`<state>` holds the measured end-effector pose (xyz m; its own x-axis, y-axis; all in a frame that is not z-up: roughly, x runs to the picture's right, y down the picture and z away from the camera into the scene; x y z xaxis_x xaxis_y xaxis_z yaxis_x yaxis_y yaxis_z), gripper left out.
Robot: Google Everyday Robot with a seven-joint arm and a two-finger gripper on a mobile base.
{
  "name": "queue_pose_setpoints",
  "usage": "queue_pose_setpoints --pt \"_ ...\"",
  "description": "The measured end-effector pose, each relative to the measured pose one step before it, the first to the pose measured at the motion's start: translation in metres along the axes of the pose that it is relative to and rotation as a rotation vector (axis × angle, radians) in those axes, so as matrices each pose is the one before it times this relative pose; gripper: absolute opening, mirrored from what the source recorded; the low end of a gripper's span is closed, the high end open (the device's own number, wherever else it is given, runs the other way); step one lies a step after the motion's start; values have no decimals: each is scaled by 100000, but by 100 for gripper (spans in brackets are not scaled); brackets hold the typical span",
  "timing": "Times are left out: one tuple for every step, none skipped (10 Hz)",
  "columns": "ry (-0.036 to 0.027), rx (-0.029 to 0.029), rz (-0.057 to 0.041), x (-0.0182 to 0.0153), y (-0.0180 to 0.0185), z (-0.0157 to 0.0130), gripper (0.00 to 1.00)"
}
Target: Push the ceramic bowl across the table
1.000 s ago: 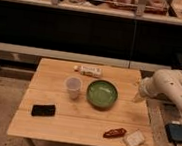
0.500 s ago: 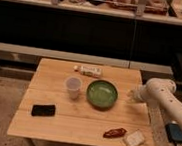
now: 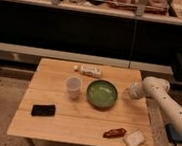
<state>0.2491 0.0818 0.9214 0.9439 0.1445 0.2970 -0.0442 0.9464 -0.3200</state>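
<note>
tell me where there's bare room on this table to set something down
Bare wood: the back left corner of the table, left of the cup; and the front strip between the black phone and red item. Crowded: the middle, with cup, bowl and the gripper right of it.

Bowl [image 3: 102, 94]: round, shallow, glossy green, darker rim; upright, right of centre on the table [image 3: 72, 126]. Table: rectangular, light wood planks. Gripper [image 3: 131, 91]: near the bowl's right side.
</note>
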Motion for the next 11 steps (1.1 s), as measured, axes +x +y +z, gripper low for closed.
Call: queue_pose_setpoints --pt "-586 426 -1871 -137 -329 583 0" --pt "-476 145 -1342 -193 -63 299 0" --pt "-891 224 -2000 -551 -95 309 0" --pt "-971 81 -1824 -687 -31 180 0" --pt "-2039 455 -3573 -1607 -212 -42 0" --pt "-1088 73 -2248 -980 -18 -41 0" --pt "-998 -153 -2980 -1163 100 -55 0" --pt "-565 -688 -3345 -1167 337 64 0" --pt "-28 -751 -2019 -662 337 114 0" --pt "183 -1272 -2605 -803 519 235 0" --pt "21 -1662 -2418 -997 626 401 0"
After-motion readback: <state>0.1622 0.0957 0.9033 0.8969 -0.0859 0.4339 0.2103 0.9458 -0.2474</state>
